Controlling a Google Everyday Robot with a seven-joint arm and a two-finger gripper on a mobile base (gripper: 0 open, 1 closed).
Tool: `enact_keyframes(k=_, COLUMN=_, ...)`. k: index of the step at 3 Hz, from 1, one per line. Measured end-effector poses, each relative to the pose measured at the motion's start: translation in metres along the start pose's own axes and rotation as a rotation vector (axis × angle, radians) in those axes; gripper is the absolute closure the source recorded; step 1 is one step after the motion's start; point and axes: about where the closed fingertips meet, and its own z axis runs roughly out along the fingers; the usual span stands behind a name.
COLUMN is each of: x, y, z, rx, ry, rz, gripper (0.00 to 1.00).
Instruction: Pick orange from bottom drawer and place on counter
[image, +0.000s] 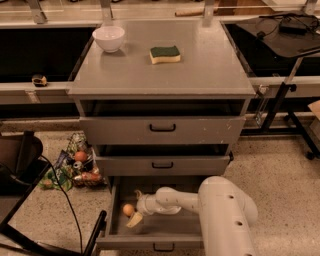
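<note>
- Far left, on the floor: basket clutter with a reddish fruit in it. Not my target, so I skip it.
- Back-left of the cabinet top: white bowl, not involved.
- The orange sits on the floor of the bottom drawer, toward its left side. The drawer is pulled out, so the opening step is done. The fruit is not lifted.
- The gripper is down inside that drawer, just right of the orange, with its fingers spread apart and nothing clamped. They look to be bracketing the fruit's right side. It is dim in there, so I can't say whether either finger touches it.
- Sponge lies on the counter, with bare grey top to its right. No orange is up there.
- The arm comes in from the lower right and bends left into the drawer.
- Progress, my call: the reach is about finished and the grasp is not made. Left to do: close on the orange, lift it out, carry it up, set it on the counter.
</note>
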Motion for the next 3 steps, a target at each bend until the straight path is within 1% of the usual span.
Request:
enact_keyframes(k=1, x=0.008, y=0.002, z=0.018, rx=-0.011, ry=-0.003, rz=0.012, gripper=0.00)
enact_keyframes(k=2, x=0.017, y=0.002, z=0.027, rx=-0.011, ry=-0.003, rz=0.026, gripper=0.18)
enact_keyframes(k=3, x=0.025, y=0.003, z=0.030, rx=-0.014, ry=-0.007, rz=0.037, gripper=0.41)
